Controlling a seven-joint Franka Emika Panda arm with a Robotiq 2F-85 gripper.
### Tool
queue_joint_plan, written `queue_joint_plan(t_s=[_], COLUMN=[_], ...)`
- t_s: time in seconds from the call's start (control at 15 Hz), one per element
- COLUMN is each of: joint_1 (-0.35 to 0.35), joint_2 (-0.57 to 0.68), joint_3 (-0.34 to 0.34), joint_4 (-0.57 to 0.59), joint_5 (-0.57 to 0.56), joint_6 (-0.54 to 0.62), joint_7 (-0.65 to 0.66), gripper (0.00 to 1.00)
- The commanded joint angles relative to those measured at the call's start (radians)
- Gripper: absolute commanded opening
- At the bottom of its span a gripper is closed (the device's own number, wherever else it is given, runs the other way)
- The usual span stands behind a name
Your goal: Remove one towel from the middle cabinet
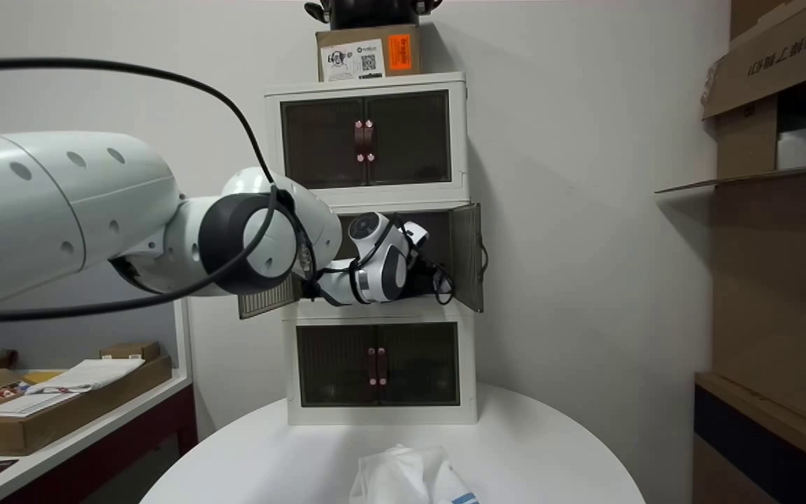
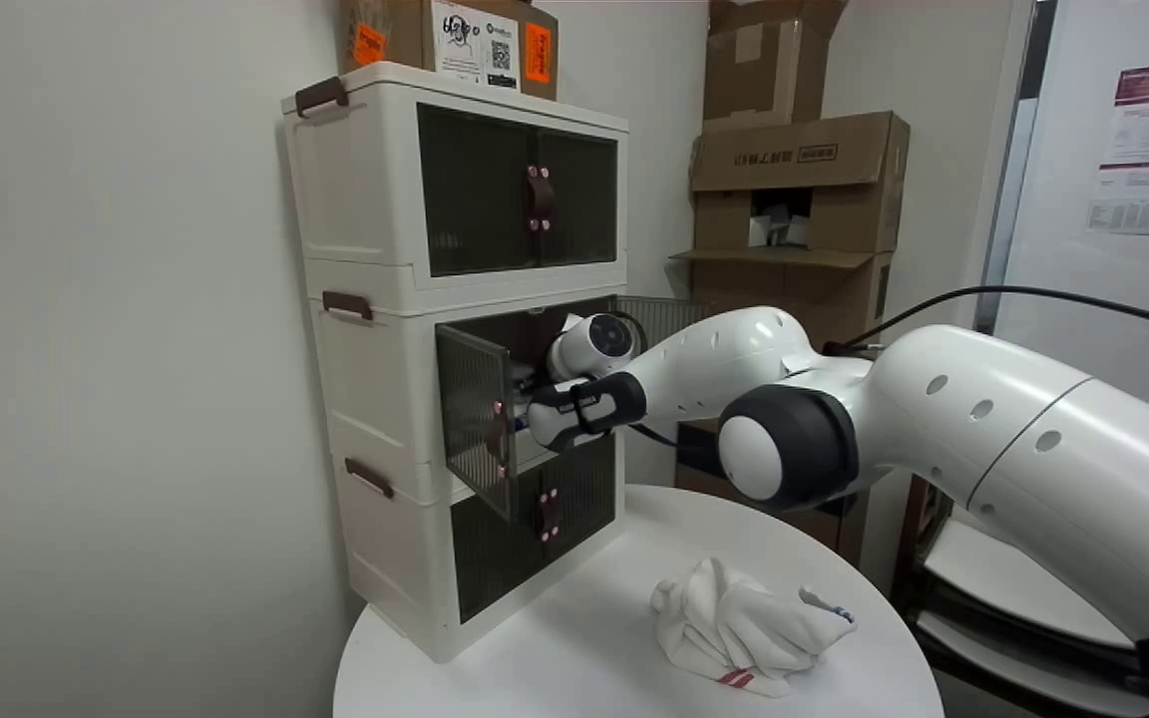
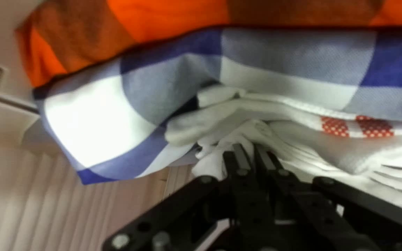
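The middle cabinet (image 1: 464,255) has both doors swung open; it also shows in an exterior view (image 2: 365,384). The arm's wrist reaches into its opening, and the fingers are hidden in both exterior views. In the wrist view my gripper (image 3: 250,147) points into a stack of folded cloths. Its fingers are close together, with a fold of a white towel (image 3: 208,162) pinched at the tips. White layers with red dotted marks (image 3: 347,127) lie against it. Above are a blue-and-white checked cloth (image 3: 173,83) and an orange-and-brown checked cloth (image 3: 173,15).
A crumpled white towel (image 2: 734,628) lies on the round white table (image 2: 555,688). The top unit (image 1: 368,192) and bottom unit (image 1: 378,414) have shut doors. The open door (image 2: 478,414) stands close beside the wrist. Cardboard boxes (image 1: 774,245) stand at a side.
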State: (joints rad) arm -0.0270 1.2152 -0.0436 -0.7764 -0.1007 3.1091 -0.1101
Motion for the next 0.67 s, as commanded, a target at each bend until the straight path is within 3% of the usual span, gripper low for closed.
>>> queue_joint_plan(t_s=[0.0,0.27,0.47,0.6], joint_1=[0.027,0.086,0.14,0.152], joint_2=[-0.121,-0.236,-0.318,-0.38], joint_3=[-0.019,-0.103,-0.152,-0.135], joint_4=[-0.174,-0.346,-0.47,-0.553], joint_5=[0.025,0.057,0.091,0.101], joint_6=[0.047,0.127,0.104,0.059], joint_7=[0.073,0.183,0.25,0.261], gripper=[0.02,0.02,0.02,0.02])
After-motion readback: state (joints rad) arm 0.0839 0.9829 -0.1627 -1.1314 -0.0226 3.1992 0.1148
